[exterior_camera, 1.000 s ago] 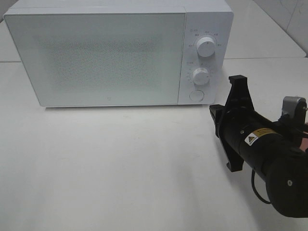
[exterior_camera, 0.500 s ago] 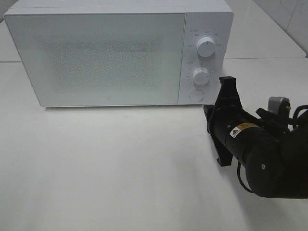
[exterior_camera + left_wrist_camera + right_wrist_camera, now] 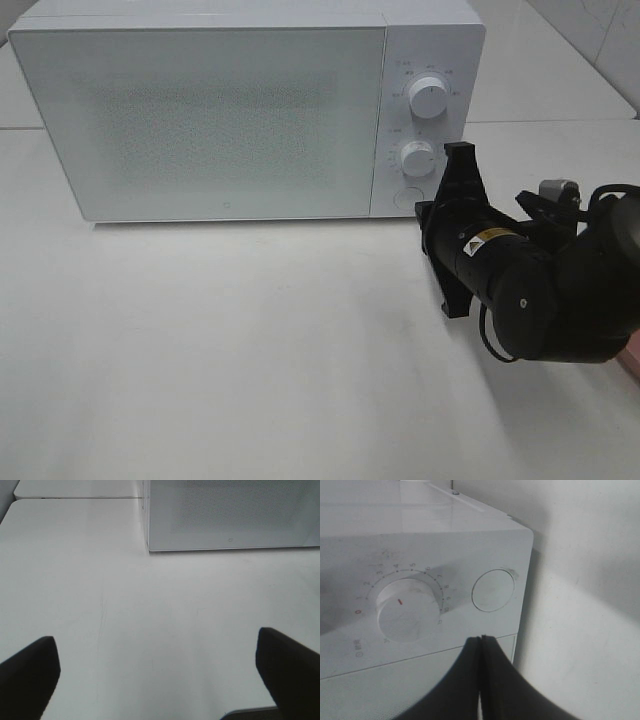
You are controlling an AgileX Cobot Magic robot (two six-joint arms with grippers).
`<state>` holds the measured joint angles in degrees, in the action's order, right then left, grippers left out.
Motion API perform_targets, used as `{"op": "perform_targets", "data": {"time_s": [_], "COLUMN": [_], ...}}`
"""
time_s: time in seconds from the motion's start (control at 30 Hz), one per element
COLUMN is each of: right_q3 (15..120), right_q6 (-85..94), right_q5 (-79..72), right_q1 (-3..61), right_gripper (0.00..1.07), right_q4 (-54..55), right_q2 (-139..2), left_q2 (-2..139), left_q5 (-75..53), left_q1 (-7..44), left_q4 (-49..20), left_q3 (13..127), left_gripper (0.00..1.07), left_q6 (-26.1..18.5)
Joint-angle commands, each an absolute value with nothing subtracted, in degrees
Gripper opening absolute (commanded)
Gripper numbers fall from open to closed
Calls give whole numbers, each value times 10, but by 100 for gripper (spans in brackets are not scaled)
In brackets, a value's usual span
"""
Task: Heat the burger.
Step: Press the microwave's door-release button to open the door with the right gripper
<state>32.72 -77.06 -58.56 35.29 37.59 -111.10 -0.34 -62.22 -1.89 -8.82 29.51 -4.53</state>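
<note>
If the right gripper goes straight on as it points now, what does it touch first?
Probably the microwave's control panel, near the round button and beside the lower dial. The shut right gripper aims there with nothing between, though the exact spot is hard to judge.

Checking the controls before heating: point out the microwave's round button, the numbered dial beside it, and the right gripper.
round button [image 3: 493,590], right wrist view, centre of its face.
numbered dial [image 3: 409,609], right wrist view, middle of the knob.
right gripper [image 3: 481,639], right wrist view, tips of its shut fingers.
</note>
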Motion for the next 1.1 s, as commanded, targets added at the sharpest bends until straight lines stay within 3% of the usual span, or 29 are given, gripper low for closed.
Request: {"op": "perform_targets", "data": {"time_s": [0.03,1.1], "right_q3": [337,437], "right_q6": [-763,-760], "right_q5": [-580,-545], "right_q1": [344,320], "right_gripper": [0,0], "right_q4": [360,356], "right_q2": [-1113,-1197], "left_q2": [-12,-12], "left_q5": [-615,-615], "left_q1": [-18,-18], "left_q4": [-93,-93], "left_q3": [296,296], "left_gripper": [100,100], "left_q6": [-44,-44]}}
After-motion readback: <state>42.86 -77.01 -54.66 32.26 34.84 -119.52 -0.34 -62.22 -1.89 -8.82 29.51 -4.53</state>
